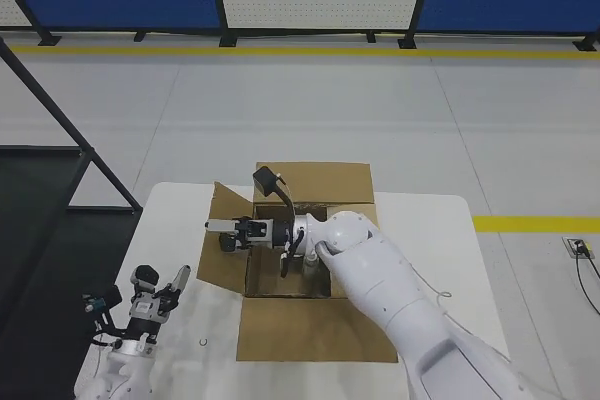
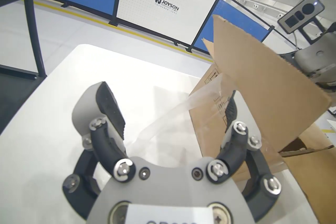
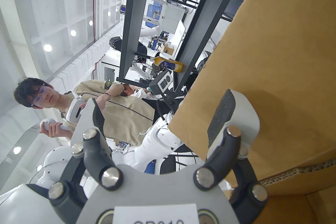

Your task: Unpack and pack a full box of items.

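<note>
Jaws spread wide on the right gripper (image 3: 160, 117), clamping nothing, one finger in front of a raised side flap of the cardboard box (image 1: 310, 182). Likewise parted and empty on the left gripper (image 2: 170, 107), well above the white table (image 1: 430, 230) beside the box, near a strip of clear tape (image 2: 204, 93) trailing off it. Beyond the box: pale grey floor (image 1: 280, 100), a yellow line (image 1: 280, 50), blue and white partition panels (image 1: 120, 12). Plain brown corrugated card, flaps folded out, mid-table, contents too dim to tell.
</note>
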Controlling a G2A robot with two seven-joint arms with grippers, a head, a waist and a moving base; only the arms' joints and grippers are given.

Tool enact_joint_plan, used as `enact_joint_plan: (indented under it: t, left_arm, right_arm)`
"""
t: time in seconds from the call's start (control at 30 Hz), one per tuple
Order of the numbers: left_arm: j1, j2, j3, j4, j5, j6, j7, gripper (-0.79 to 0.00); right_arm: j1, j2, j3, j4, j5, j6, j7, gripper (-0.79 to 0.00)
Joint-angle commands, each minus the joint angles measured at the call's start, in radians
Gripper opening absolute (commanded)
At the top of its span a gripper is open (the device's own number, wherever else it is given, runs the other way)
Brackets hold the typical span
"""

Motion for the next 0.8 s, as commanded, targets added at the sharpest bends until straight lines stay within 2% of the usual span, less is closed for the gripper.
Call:
enact_joint_plan:
  t: [0.0, 0.13, 0.23, 0.27, 0.37, 0.57, 0.77]
  left_arm:
    - [-0.008, 0.000, 0.002, 0.011, 0.001, 0.006, 0.004, 0.000]
    - [-0.042, 0.004, 0.000, 0.076, 0.092, 0.056, -0.026, 0.000]
    - [-0.114, 0.008, 0.030, 0.178, 0.213, 0.088, -0.048, 0.000]
    - [-0.141, 0.011, 0.047, 0.219, 0.298, 0.089, -0.026, 0.000]
    - [-0.192, 0.016, 0.079, 0.300, 0.418, 0.063, 0.015, 0.000]
    - [-0.284, 0.012, 0.138, 0.404, 0.495, 0.064, 0.041, 0.000]
    - [-0.340, 0.008, 0.175, 0.470, 0.533, 0.082, 0.049, 0.000]
  right_arm:
    - [-0.003, 0.005, 0.004, -0.004, -0.007, 0.012, 0.015, 0.000]
    - [-0.009, 0.006, 0.003, -0.011, -0.027, 0.036, 0.002, 0.000]
    - [-0.011, 0.007, 0.007, -0.015, -0.030, 0.052, -0.001, 0.000]
    - [-0.010, 0.007, 0.009, -0.016, -0.032, 0.057, 0.000, 0.000]
    - [-0.010, 0.007, 0.013, -0.019, -0.035, 0.061, 0.000, 0.000]
    - [-0.013, 0.003, 0.016, -0.026, -0.045, 0.072, -0.011, 0.000]
    - [-0.014, 0.000, 0.021, -0.023, -0.051, 0.078, -0.018, 0.000]
